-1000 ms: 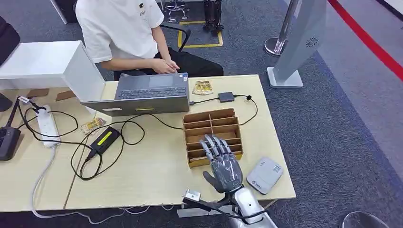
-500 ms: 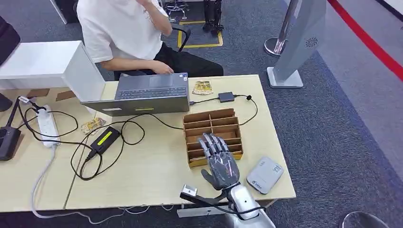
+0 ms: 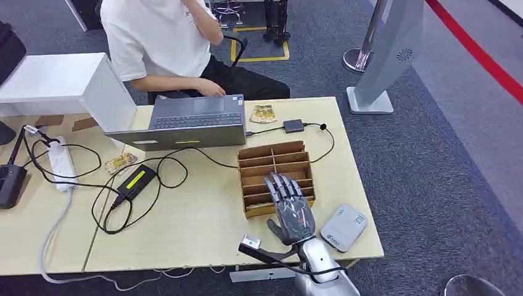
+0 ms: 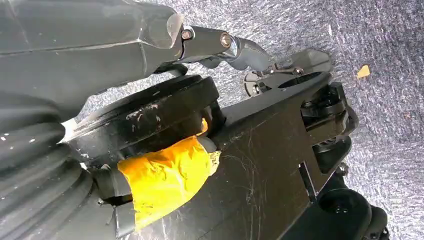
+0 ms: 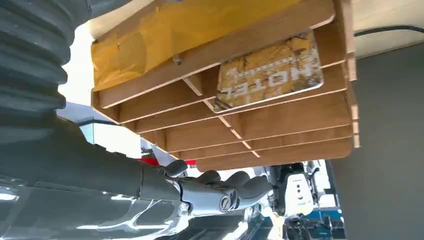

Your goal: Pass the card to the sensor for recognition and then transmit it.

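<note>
— What has moved?
— My right hand (image 3: 292, 206) has edged slightly right above the wooden organizer (image 3: 275, 161).
— Holding anything?
— Nothing; fingers spread. The card (image 5: 270, 71) sits in one slot.

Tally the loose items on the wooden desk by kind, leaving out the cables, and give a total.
Laptop: 1
Slotted cardboard organiser: 1
Card reader: 1
Power strip: 1
Black power brick: 1
Small black adapter: 1
Piles of gold cards: 2
Black handheld device: 1
Brown cardboard pieces: 2
Total: at least 11
</note>
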`<state>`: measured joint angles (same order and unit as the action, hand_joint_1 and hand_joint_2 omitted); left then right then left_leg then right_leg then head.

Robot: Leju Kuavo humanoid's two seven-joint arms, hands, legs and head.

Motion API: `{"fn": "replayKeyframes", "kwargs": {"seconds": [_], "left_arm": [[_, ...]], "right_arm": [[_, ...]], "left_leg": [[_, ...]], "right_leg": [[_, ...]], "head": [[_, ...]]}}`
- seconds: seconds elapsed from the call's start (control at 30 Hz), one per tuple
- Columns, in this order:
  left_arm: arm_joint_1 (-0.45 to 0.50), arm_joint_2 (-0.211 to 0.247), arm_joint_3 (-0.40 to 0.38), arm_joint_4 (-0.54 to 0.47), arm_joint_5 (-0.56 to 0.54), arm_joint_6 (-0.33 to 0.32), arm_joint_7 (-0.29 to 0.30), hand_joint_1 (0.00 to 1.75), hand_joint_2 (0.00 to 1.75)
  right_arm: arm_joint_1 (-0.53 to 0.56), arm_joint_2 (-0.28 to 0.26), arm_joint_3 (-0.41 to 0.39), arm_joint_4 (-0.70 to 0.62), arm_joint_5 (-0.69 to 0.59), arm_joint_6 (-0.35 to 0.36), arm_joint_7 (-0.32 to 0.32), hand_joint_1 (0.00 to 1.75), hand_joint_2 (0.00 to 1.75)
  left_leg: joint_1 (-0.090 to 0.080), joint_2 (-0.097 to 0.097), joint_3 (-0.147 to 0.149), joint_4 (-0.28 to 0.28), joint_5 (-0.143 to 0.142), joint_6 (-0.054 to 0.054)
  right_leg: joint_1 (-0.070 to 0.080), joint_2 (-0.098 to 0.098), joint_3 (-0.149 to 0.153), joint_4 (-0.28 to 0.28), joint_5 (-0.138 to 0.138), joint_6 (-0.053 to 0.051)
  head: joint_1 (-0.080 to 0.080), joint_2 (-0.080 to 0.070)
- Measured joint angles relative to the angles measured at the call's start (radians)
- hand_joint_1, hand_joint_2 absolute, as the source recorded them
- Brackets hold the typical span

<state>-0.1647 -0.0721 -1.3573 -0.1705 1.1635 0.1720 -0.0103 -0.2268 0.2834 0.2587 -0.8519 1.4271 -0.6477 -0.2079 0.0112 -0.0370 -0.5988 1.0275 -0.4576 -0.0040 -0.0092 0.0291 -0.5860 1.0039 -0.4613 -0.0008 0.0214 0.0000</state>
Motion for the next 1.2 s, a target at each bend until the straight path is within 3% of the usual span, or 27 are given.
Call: {"fn": "replayKeyframes", "kwargs": {"seconds": [1.2], "left_arm": [[-0.002, 0.000, -0.014, 0.000, 0.006, -0.004, 0.002, 0.00, 1.75]], "right_arm": [[-0.006, 0.046, -0.025, 0.000, 0.003, 0.000, -0.085, 0.00, 1.75]], "left_leg": [[0.000, 0.000, 0.000, 0.000, 0.000, 0.000]], "right_leg": [[0.000, 0.000, 0.000, 0.000, 0.000, 0.000]], "head": [[0.000, 0.000]]}}
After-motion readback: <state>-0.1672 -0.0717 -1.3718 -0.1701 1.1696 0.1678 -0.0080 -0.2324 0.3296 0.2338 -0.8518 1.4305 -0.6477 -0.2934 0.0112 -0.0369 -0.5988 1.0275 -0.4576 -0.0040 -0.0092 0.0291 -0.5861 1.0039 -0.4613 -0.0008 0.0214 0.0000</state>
